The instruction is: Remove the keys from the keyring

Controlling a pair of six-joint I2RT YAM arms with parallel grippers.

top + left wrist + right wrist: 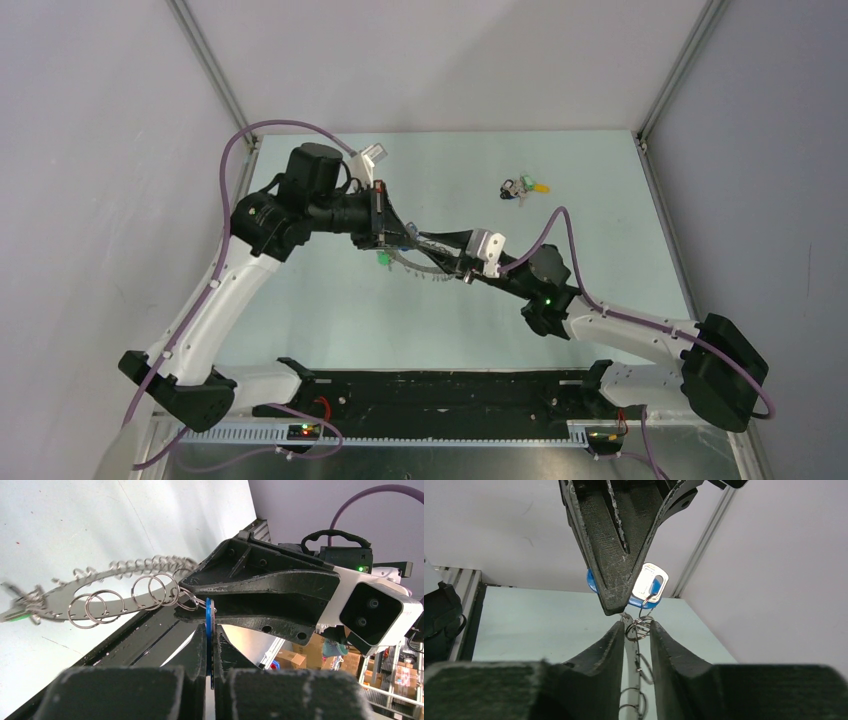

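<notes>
The keyring [425,268] hangs in the air between my two grippers, fringed with small split rings and keys. In the left wrist view it is a flat silver band [100,587] running left to a green-headed key [15,616]. My left gripper [210,630] is shut on a blue-headed key [210,611] at the ring's near end. My right gripper [635,627] is closing on the keyring [630,647], just under the left gripper's fingertips [613,600]. A silver key [651,582] and the blue key head [592,582] hang there. From above, the left gripper [400,240] and right gripper [462,272] almost touch.
A small clump of loose keys [523,188] with green and yellow heads lies on the pale green table [600,200] at the back right. Grey walls with metal corner posts close in the table on three sides. A black base rail [440,395] runs along the near edge.
</notes>
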